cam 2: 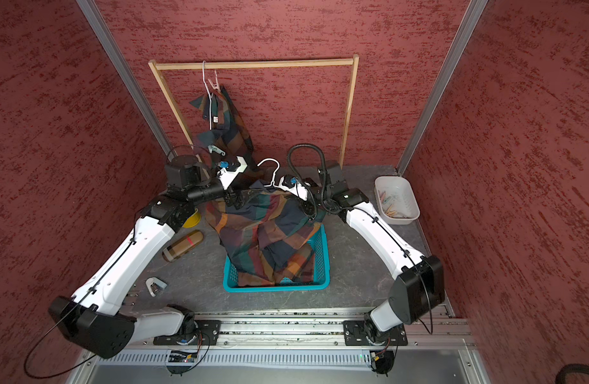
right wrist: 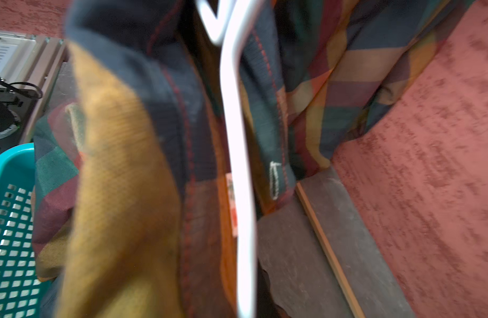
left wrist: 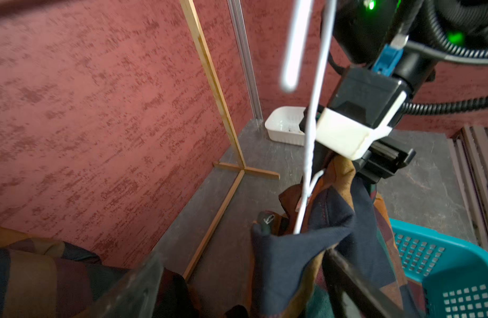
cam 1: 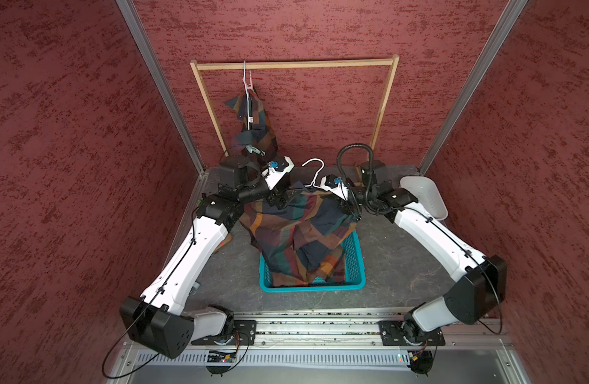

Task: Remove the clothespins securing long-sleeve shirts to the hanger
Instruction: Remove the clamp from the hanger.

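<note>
One plaid long-sleeve shirt (cam 1: 306, 229) hangs on a white hanger (cam 1: 314, 173) between my two grippers, its tail in the teal basket. My left gripper (left wrist: 245, 269) stands open beside the shirt's shoulder, fingers (left wrist: 146, 275) wide apart. My right gripper (cam 1: 349, 211) is at the other shoulder, jaws hidden by cloth; the hanger wire (right wrist: 237, 137) runs into them. A second shirt (cam 2: 226, 126) hangs from the wooden rack on another hanger, with a pink clothespin (cam 2: 215, 83) at its neck and a mint clothespin (cam 2: 216, 150) lower down.
The teal basket (cam 1: 313, 287) stands mid-table. A white tray (cam 2: 416, 207) holding loose clothespins (cam 2: 391, 202) sits at the back right. A brown case (cam 2: 183, 246), a yellow object (cam 2: 193, 221) and a small white object (cam 2: 155, 286) lie on the left. The wooden rack (cam 1: 293, 64) spans the back wall.
</note>
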`<state>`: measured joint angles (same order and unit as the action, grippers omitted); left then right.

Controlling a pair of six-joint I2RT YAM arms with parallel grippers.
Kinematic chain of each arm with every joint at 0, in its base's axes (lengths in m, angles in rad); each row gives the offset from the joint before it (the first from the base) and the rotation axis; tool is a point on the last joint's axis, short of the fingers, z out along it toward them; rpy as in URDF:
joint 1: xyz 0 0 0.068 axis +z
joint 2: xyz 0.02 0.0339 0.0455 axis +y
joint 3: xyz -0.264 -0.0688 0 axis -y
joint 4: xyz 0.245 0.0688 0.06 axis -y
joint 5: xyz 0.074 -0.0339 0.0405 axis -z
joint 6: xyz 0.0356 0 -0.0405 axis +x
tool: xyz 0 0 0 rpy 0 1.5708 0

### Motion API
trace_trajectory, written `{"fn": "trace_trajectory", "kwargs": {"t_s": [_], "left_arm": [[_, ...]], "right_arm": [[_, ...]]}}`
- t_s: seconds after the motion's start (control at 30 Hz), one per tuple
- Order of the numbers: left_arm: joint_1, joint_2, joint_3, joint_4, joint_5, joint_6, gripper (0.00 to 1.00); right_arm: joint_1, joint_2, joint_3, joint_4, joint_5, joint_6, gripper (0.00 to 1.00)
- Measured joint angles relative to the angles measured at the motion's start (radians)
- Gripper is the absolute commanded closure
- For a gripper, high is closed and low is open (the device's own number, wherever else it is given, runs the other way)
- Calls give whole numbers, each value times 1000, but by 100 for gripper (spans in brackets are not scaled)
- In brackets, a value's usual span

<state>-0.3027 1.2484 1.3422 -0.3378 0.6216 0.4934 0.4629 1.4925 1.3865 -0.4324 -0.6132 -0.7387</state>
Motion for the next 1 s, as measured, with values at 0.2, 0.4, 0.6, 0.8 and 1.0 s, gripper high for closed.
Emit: {"fn": "trace_trajectory", "kwargs": {"t_s": [0.2,0.4,0.6,0.8,1.0], "left_arm": [[188,-157,-108,167,174,-136,2],[380,-282,-301,384,370,-322,2],[387,-244,-316,443,465,-377,3],[388,-186,-314,450,521,-385,5],[380,-159,-306,415,544,-364,6]], "right_arm": [[-14,-108,-127,96,10,-9,100],[-68,-120,-131,123,-12,-14,100],[-80,-120,-131,122,-51,-35,100],[-79,-124,-131,121,-72,-40,100],[-79,-129,-131,120,-89,-44,100]]}}
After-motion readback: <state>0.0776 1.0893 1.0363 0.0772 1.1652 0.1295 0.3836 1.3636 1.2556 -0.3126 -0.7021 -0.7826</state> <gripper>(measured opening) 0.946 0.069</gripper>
